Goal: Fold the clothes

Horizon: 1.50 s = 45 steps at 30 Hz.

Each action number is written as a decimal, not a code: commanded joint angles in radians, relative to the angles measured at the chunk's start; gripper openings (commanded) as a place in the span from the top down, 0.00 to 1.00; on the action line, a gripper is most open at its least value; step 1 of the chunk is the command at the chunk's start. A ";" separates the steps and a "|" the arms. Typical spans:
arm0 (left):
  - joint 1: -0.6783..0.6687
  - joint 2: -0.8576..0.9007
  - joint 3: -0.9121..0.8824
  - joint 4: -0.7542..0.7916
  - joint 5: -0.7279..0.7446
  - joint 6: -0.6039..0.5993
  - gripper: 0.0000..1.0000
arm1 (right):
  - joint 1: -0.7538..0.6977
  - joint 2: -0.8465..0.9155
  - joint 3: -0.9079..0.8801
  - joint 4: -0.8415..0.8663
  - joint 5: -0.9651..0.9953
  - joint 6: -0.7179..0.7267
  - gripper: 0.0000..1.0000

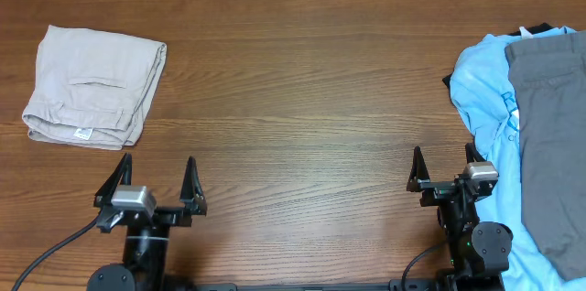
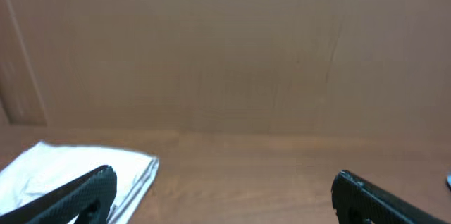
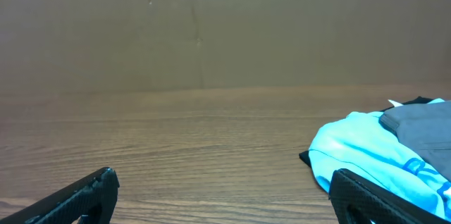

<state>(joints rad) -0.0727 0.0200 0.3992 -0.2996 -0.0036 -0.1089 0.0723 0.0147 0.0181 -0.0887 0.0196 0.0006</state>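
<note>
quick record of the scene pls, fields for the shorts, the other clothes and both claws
shorts: beige, folded into a compact stack, white label showing
shorts place: table, left side
left claw: open, empty, apart from the shorts
right claw: open, empty
blue T-shirt: crumpled at the right edge
grey garment: lying on the blue T-shirt

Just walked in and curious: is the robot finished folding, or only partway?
The beige shorts look done: folded into a neat bundle at the far left of the table. Nothing is in hand: the left end effector and right end effector sit open and empty. Possibly left: a blue T-shirt and grey garment heaped unfolded on the right.
</note>
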 commanded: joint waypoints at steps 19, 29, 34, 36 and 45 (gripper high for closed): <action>-0.006 -0.017 -0.387 0.333 -0.003 0.003 0.00 | -0.004 -0.012 -0.010 0.007 0.013 0.008 0.00; -0.006 -0.017 -0.394 0.223 -0.023 0.057 0.00 | -0.004 -0.012 -0.010 0.007 0.013 0.008 0.00; -0.006 -0.017 -0.394 0.225 -0.021 0.056 0.00 | -0.004 -0.012 -0.010 0.007 0.013 0.008 0.00; -0.006 -0.017 -0.394 0.225 -0.022 0.057 0.00 | -0.004 -0.012 -0.010 0.007 0.013 0.008 0.00; -0.006 -0.016 -0.394 0.225 -0.022 0.057 0.00 | -0.004 -0.012 -0.010 0.007 0.013 0.008 0.00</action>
<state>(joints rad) -0.0727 0.0158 0.0090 -0.0776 -0.0120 -0.0711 0.0723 0.0147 0.0181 -0.0883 0.0265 0.0010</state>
